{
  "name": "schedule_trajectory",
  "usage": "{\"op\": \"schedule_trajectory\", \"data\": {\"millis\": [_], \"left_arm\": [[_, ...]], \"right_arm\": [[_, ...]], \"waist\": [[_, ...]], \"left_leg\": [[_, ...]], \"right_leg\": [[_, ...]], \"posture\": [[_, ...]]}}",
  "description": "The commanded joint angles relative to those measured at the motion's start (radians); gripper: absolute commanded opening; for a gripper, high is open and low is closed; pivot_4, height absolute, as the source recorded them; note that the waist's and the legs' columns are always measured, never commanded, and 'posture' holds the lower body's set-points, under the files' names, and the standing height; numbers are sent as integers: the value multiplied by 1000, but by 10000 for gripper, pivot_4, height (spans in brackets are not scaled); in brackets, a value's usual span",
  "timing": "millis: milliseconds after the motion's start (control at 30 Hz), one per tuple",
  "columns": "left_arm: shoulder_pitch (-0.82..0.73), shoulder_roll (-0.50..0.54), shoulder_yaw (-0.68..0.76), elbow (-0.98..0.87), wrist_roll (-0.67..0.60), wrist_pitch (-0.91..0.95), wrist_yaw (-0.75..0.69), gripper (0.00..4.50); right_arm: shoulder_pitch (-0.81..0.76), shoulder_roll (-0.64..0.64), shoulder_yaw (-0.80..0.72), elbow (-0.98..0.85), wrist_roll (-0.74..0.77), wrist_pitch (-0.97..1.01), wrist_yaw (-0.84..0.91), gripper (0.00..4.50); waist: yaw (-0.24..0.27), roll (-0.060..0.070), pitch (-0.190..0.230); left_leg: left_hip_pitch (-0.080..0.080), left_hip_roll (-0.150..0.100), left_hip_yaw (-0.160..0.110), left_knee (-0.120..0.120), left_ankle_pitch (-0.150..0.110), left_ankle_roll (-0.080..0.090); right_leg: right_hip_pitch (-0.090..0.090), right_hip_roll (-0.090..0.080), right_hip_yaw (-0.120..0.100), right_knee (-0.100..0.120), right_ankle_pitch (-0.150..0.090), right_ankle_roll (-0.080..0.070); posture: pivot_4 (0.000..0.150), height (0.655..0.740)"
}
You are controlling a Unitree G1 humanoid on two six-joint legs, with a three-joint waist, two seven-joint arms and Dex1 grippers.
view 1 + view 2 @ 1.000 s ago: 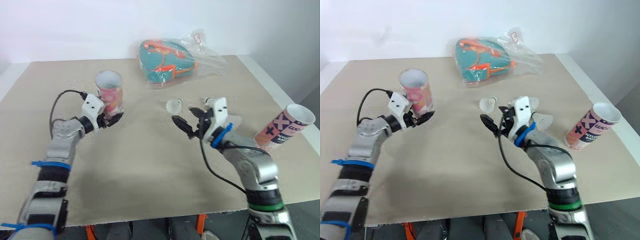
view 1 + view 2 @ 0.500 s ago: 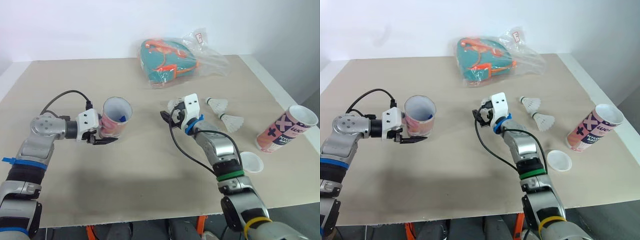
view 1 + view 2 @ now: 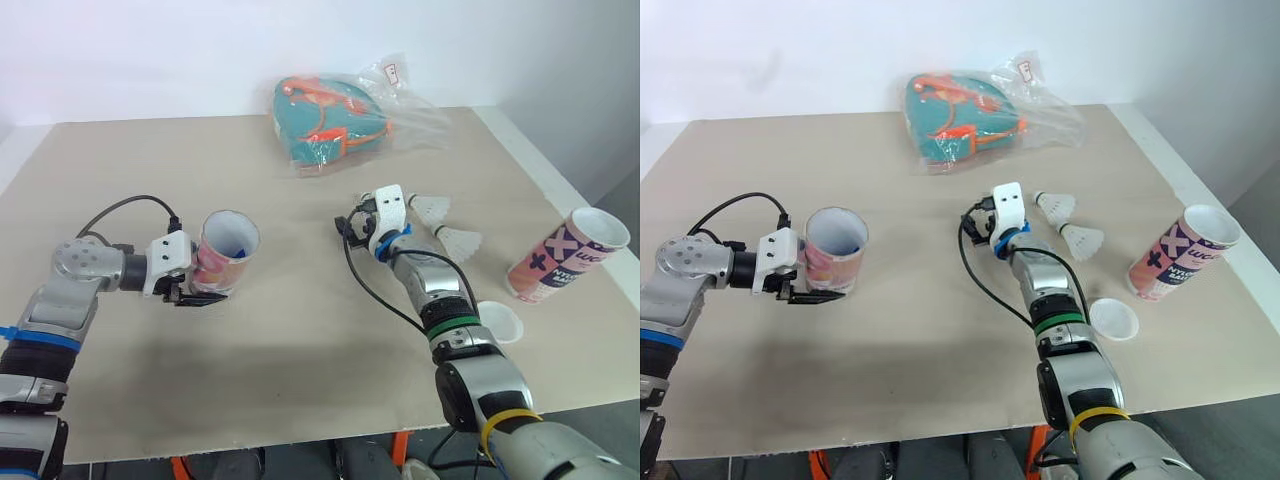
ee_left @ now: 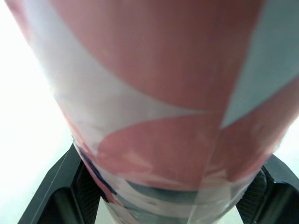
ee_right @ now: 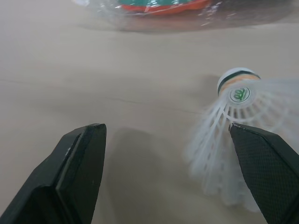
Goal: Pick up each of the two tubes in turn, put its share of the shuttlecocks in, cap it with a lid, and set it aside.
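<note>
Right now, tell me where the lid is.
In the head views the lid lies on the table, right side, between the right forearm and the ungripped tube.

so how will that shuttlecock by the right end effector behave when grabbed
The shuttlecock looks very light, so a nudge from the open right end effector would probably skid it. Its thin white skirt likely crushes if squeezed; the cork end seems firmer.

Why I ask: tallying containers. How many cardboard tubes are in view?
2. One pink-patterned cardboard tube is held in the left hand; the other tube sits apart near the beige table's right edge.
</note>
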Motion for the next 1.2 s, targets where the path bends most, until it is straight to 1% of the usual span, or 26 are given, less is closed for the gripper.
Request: {"op": "schedule_trajectory", "data": {"millis": [33, 233, 300, 333, 367, 433, 467, 567, 600, 733, 867, 1000, 1067, 1133, 1200], "left_arm": [[0, 27, 9, -33, -3, 12, -10, 31203], [10, 24, 12, -25, -15, 3, -25, 31203], [13, 22, 15, -25, -19, 2, -30, 30847], [15, 21, 16, -25, -20, 2, -31, 30847], [16, 20, 16, -25, -20, 1, -31, 30847], [21, 18, 15, -26, -19, -4, -29, 30847], [24, 16, 14, -26, -19, -7, -28, 30847], [32, 12, 12, -35, -20, -8, -25, 30847], [34, 11, 12, -37, -21, -8, -25, 30847], [41, 10, 9, -52, -26, 5, -27, 30847], [49, 27, -3, -66, -17, 24, -42, 30847], [55, 44, -3, -78, -20, 46, -61, 30847], [58, 50, -2, -81, -26, 62, -75, 30847], [63, 60, -5, -84, -30, 78, -94, 30847], [68, 81, -17, -89, -28, 96, -128, 30847]], "right_arm": [[-40, -11, -35, -2, -6, -27, -23, 45000], [-44, -6, -37, 15, -33, -44, -52, 45000], [-43, -5, -43, 20, -39, -48, -67, 39858], [-43, -4, -47, 20, -39, -48, -68, 36659], [-43, -5, -49, 19, -40, -47, -68, 32246], [-41, -7, -54, 11, -37, -43, -64, 21123], [-39, -8, -58, 5, -34, -40, -63, 17407], [-31, -14, -67, -12, -28, -33, -63, 1603], [-28, -16, -69, -17, -27, -31, -63, 681], [-9, -22, -76, -49, -23, -24, -61, 681], [46, -27, -43, -191, -11, -31, 31, 681], [146, -72, 50, -475, 14, -37, 238, 681], [198, -112, 87, -655, 86, 6, 370, 681], [238, -185, 127, -851, 171, 72, 514, 681], [233, -270, 147, -1000, 238, 134, 627, 681]], "waist": [[-2, 0, 0], [-3, 0, 0], [-3, 0, 0], [-3, 0, 0], [-3, 0, 0], [-3, 0, 0], [-3, 0, 0], [-3, 0, 0], [-3, 0, 0], [-3, 0, 0], [-2, 0, 0], [-2, 1, 0], [-1, 1, 1], [0, 1, 1], [0, 2, 1]], "left_leg": [[0, 0, 0, 0, 0, 0], [0, 0, 0, 0, 0, 0], [0, 0, 0, 0, 0, 0], [0, 0, 0, 0, 0, 0], [0, 0, 0, 0, 0, 0], [0, 0, 0, 0, 0, 0], [0, 0, 0, 0, 0, 0], [0, 0, 0, 0, 0, 0], [0, 0, 0, 0, 0, 0], [0, 0, 0, 0, 0, 0], [0, 0, 0, 0, 0, 0], [0, 0, 0, 0, 0, 0], [0, 0, 0, 0, 0, 0], [0, 0, -1, 0, 0, 0], [0, 0, -1, 0, 0, 0]], "right_leg": [[0, 0, 0, 0, 0, 0], [0, 0, 0, 0, 0, 0], [0, 0, 0, 1, 0, 0], [0, 0, 0, 1, 0, 0], [0, 0, 0, 1, 0, 0], [0, 0, 0, 1, 0, 0], [0, 0, 0, 1, 0, 0], [0, 0, 0, 1, 0, 0], [0, 0, 0, 1, 0, 0], [0, 0, 0, 1, 0, 0], [0, 0, 0, 1, 0, 0], [0, 0, 0, 1, -1, 0], [0, 0, 0, 1, -1, 0], [1, 0, 0, 1, -1, 0], [1, 0, 0, 1, -1, 0]], "posture": [[1500, 7387], [1500, 7387], [1500, 7387], [1500, 7387], [1500, 7387], [1500, 7387], [1500, 7387], [1500, 7387], [1500, 7387], [1500, 7387], [1500, 7387], [1500, 7387], [1500, 7387], [1500, 7387], [1500, 7387]]}}
